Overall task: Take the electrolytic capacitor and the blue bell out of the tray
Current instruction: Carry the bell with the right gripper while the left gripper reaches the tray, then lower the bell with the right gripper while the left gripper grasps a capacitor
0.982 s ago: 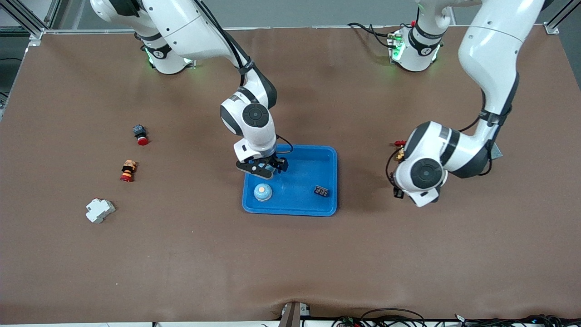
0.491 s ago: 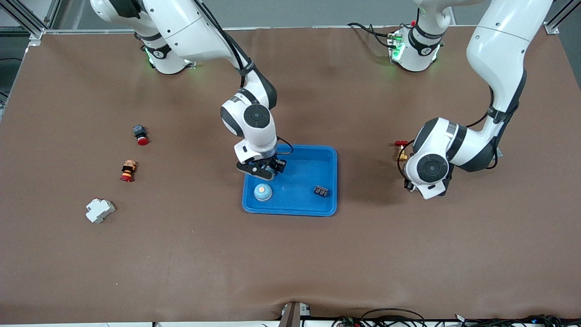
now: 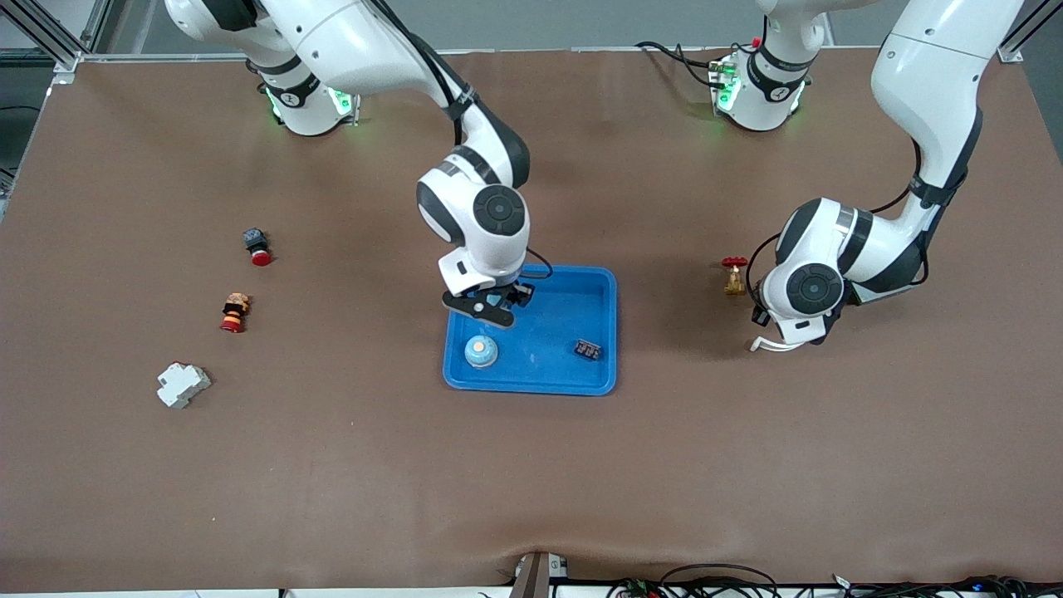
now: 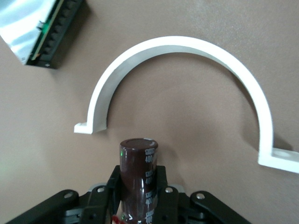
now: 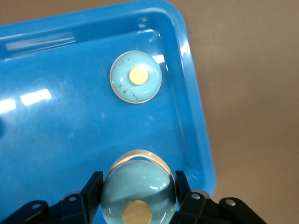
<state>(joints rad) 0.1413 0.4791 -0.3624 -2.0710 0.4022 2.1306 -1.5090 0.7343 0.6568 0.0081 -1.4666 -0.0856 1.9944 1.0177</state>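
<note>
In the front view, a blue tray (image 3: 573, 378) is seen at the centre of the frame on the brown counter (image 3: 332, 482). The right gripper (image 3: 492, 306) is held over the upper part of the tray, clamped on a bell (image 3: 496, 301). A second bell (image 3: 481, 351) sits in the tray below it, and a small black part (image 3: 589, 350) lies in the tray's lower right area. The left gripper (image 3: 776, 340) is seen at the right of the frame, low over the counter, beside a white curved clamp (image 3: 768, 346) and a red-handled brass valve (image 3: 734, 276). At the left of the frame lie a red push button (image 3: 257, 246), a red-and-orange button (image 3: 234, 312) and a white breaker (image 3: 183, 385).

In the left wrist view, the capacitor (image 4: 138, 172) is pinched upright by the left gripper (image 4: 138, 205), with the white curved clamp (image 4: 182, 46) lying on the counter.

In the right wrist view, the held bell (image 5: 138, 195) is pinched between the fingers (image 5: 96, 186), over the tray, with the second bell (image 5: 135, 76) near the tray's corner.
</note>
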